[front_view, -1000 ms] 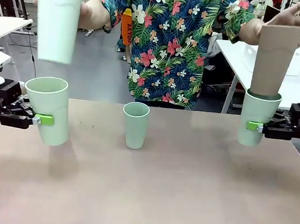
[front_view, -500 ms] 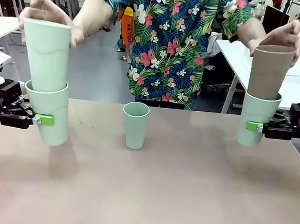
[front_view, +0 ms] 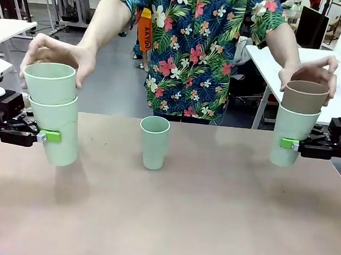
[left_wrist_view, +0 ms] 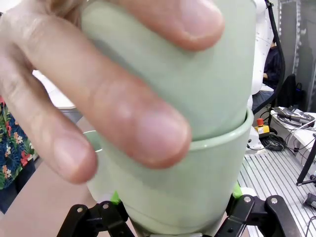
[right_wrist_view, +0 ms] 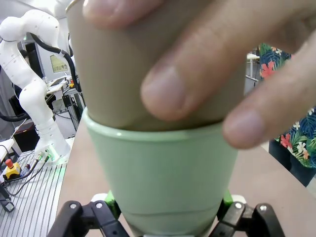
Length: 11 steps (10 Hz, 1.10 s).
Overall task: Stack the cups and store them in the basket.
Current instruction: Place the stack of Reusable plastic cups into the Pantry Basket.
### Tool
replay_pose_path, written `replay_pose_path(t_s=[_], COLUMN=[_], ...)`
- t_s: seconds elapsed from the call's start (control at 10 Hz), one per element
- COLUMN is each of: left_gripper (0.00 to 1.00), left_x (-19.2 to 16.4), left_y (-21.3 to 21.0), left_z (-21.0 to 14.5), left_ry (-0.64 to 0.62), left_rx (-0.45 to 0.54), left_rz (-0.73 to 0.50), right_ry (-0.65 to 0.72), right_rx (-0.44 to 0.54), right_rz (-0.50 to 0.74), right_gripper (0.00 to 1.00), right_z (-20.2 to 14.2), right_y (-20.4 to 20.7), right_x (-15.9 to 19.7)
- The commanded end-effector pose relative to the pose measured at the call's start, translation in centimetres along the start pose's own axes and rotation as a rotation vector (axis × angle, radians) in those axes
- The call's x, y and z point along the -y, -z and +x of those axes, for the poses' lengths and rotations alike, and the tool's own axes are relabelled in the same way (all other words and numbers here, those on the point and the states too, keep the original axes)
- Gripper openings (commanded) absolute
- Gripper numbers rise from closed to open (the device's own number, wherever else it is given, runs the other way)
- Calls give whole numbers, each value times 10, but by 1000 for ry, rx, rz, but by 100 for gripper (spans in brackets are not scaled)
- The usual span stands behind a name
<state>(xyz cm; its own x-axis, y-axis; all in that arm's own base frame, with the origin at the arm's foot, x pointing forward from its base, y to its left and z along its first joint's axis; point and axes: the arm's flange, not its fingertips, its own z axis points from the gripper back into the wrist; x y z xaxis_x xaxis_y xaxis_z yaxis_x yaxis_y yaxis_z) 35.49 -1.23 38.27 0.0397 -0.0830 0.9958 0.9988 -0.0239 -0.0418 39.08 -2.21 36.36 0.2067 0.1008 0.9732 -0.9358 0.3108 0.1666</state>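
The tabletop [front_view: 210, 225] spreads before you, a person [front_view: 194, 52] at its far side. Over its left part the left mint cup [front_view: 62, 119] hangs upright above the surface, a nested mint cup [front_view: 48, 85] seated in it under one hand [front_view: 61, 54]. At the right, the right mint cup [front_view: 291, 126] carries the brown cup [front_view: 304, 97] under the other hand [front_view: 314, 71]. A lone mint cup [front_view: 154, 143] stands mid-tabletop. Your left fingers [front_view: 51, 136] clamp the left mint cup; your right fingers [front_view: 285, 143] clamp the right mint cup.
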Motion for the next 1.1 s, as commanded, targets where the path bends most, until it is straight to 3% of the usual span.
replay_pose_path(t_s=[0.0, 1.0], left_gripper=[86, 86], left_x=[1, 1], left_y=[1, 1], left_z=[5, 5], left_ry=[-7, -7], left_rx=[-2, -2], left_rz=[-3, -3], right_ry=[-8, -8], right_rx=[2, 2], right_rz=[-2, -2], right_gripper=[85, 85], right_z=[3, 3], right_y=[0, 0], right_x=[0, 0])
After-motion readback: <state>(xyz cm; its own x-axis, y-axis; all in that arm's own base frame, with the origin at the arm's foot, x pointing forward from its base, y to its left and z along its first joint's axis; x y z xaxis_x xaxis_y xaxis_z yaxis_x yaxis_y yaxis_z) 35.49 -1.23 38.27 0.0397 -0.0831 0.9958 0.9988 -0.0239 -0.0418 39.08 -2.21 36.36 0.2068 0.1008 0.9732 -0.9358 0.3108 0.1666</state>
